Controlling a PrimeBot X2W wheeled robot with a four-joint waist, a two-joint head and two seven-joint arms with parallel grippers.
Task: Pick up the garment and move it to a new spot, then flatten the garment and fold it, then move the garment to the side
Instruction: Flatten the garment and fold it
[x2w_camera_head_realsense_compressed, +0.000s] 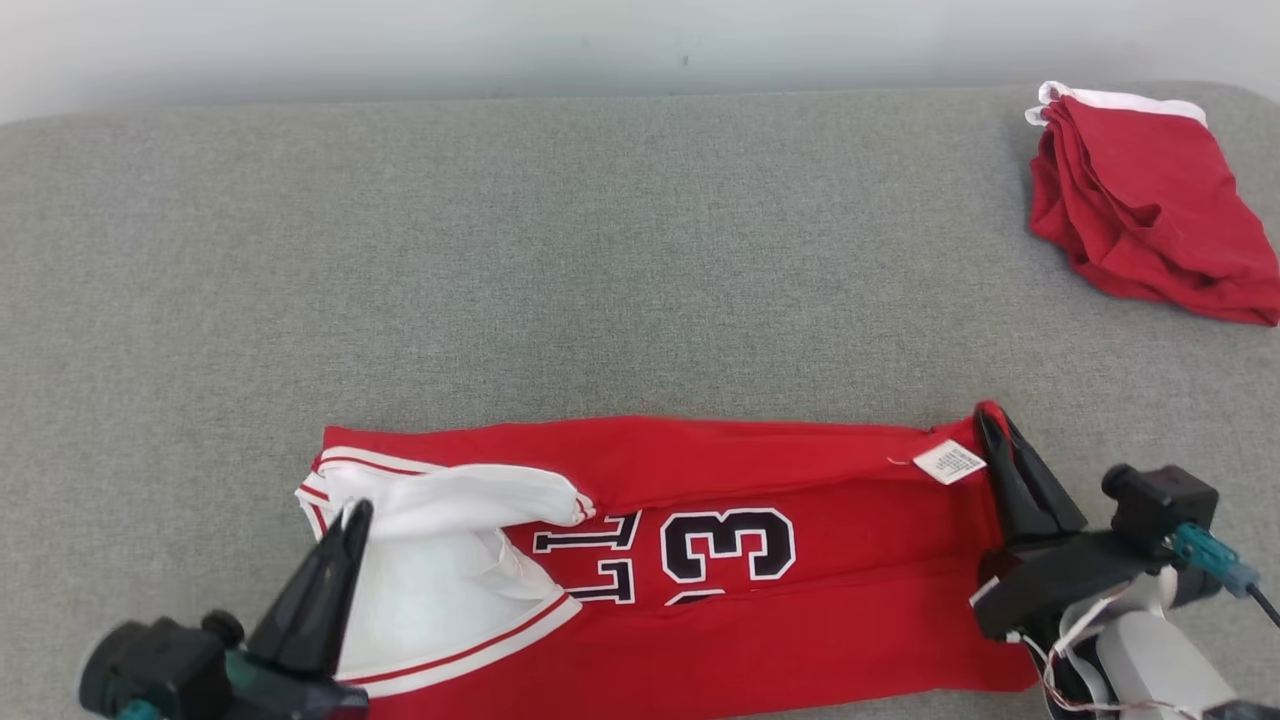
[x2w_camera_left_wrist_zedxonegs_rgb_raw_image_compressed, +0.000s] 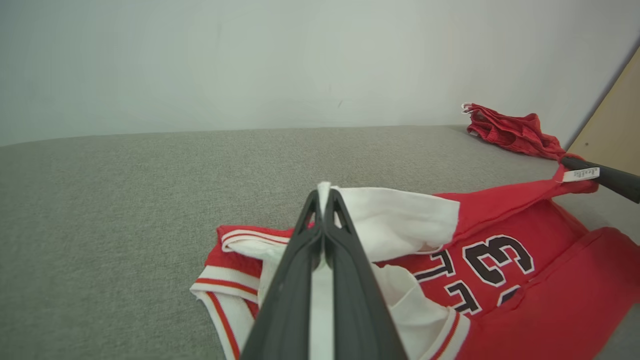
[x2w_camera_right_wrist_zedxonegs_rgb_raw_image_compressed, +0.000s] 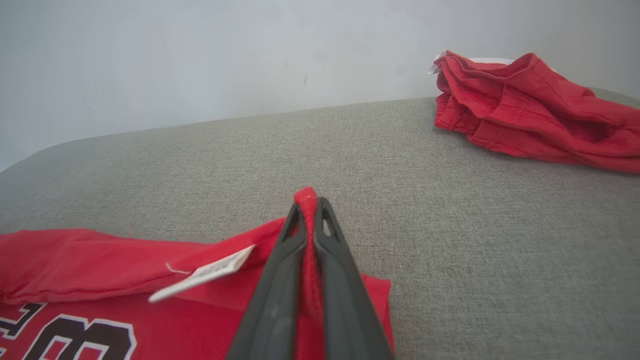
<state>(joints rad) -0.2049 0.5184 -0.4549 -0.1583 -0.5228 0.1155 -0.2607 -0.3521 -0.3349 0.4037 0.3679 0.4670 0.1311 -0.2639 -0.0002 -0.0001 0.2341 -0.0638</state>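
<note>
Jersey (x2w_camera_head_realsense_compressed: 850, 610) bottom cut off; label (x2w_camera_head_realsense_compressed: 950, 463) print unreadable.

Garment (x2w_camera_head_realsense_compressed: 800, 470) on cushion (x2w_camera_head_realsense_compressed: 600, 250) front, bundle (x2w_camera_head_realsense_compressed: 1140, 200) behind at right

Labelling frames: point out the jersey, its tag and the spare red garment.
jersey (x2w_camera_head_realsense_compressed: 850, 620), head view, red body.
tag (x2w_camera_head_realsense_compressed: 949, 463), head view, label centre.
spare red garment (x2w_camera_head_realsense_compressed: 1150, 200), head view, top fold.

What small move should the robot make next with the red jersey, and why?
Probably lower both ends together, lay the cloth flat and open both pincers: the left pincer is shut on the white part of the jersey, the right pincer on its red corner beside the label, and the cloth lies creased on the grey cushion.
</note>
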